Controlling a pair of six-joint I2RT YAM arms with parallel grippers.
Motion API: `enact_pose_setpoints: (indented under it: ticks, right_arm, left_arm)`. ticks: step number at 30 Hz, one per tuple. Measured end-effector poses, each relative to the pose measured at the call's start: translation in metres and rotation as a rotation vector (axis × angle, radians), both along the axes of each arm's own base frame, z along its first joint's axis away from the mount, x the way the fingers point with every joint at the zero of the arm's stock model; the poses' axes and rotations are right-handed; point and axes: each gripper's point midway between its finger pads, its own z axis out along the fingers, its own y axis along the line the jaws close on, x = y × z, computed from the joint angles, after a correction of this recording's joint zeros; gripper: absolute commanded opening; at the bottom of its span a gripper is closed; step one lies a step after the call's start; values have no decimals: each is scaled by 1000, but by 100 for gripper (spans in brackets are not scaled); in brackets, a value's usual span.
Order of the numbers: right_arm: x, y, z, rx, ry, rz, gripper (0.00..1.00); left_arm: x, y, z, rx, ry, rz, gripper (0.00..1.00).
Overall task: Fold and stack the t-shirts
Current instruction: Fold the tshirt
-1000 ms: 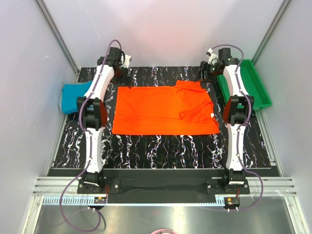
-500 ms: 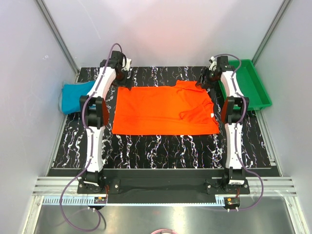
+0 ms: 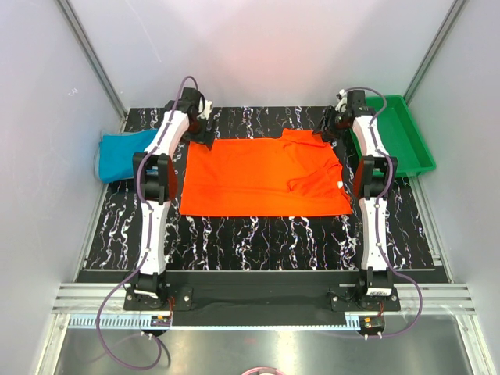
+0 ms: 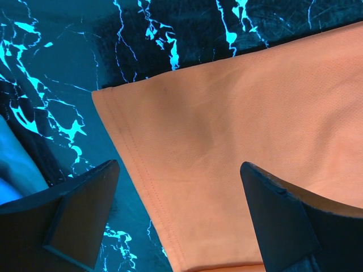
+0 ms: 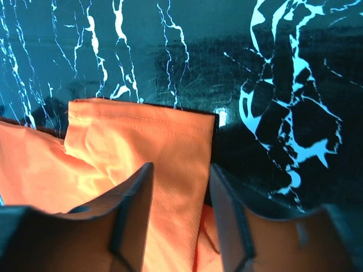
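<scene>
Top external: pale walls [image 3: 266,47] enclose marbled table [image 3: 258,234] bearing orange-red t-shirt [image 3: 258,176].

orange-red t-shirt [image 3: 262,176], teal t-shirt [image 3: 117,156], green tray [image 3: 404,137], black-white marbled table [image 3: 258,234]

I work in a robotics lab cell: plain white panels [image 3: 258,47] and metal rails [image 3: 90,56] box in a black marbled tabletop [image 3: 258,234], with a left arm [image 3: 151,226] and a right arm [image 3: 375,234] bolted at its near edge.

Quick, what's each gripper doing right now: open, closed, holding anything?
Left gripper: open, over the orange-red t-shirt's hem corner.
Right gripper: jaws astride its sleeve; whether it grips cannot be told.
</scene>
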Motion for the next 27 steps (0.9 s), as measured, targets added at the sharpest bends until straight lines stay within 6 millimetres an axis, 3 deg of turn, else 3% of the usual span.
enact_pose_setpoints:
  ticks: [5,8,22,27]
  right_arm:
    - [2,3,-6,18,4,-7,23]
    - [3,5,-9,27,6,-10,0]
    - [7,8,-4,37,-11,-10,0]
    - [8,9,-3,40,-14,-11,0]
  left_arm:
    - [0,0,0,-2,0,4,95]
    - [0,1,0,-2,0,14,93]
    - [19,49,6,60,-55,150,88]
    - [24,53,-8,46,-45,164,82]
